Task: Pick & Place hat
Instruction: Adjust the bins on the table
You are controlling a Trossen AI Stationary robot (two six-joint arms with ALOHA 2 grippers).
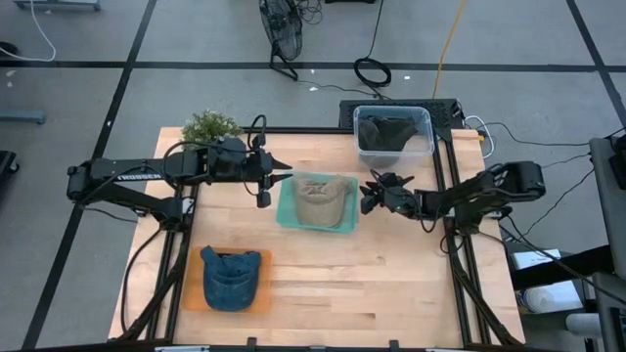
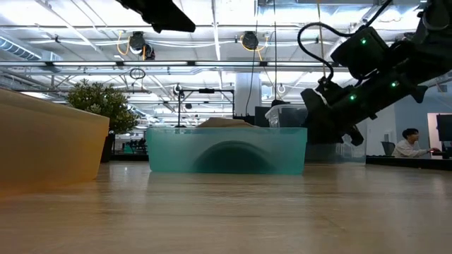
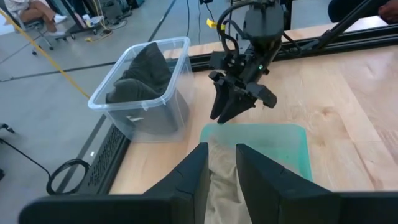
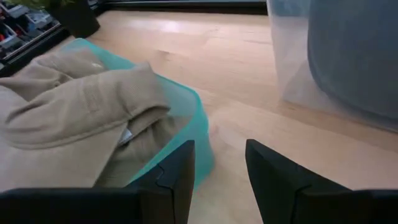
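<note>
Best to lower right gripper (image 1: 369,197), fingers parted and empty, onto tan hat (image 1: 320,199) just ahead in teal tray (image 1: 286,213); left gripper (image 1: 277,180) parted, empty.

Hat (image 1: 318,198) in tray (image 1: 286,210), between both hands.

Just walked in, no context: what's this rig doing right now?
A hat sorting job. The tan hat lies in the teal tray mid-table. The left tool and right tool flank the tray, both open and empty. A blue hat sits on the orange tray; dark hats fill the clear bin.
</note>
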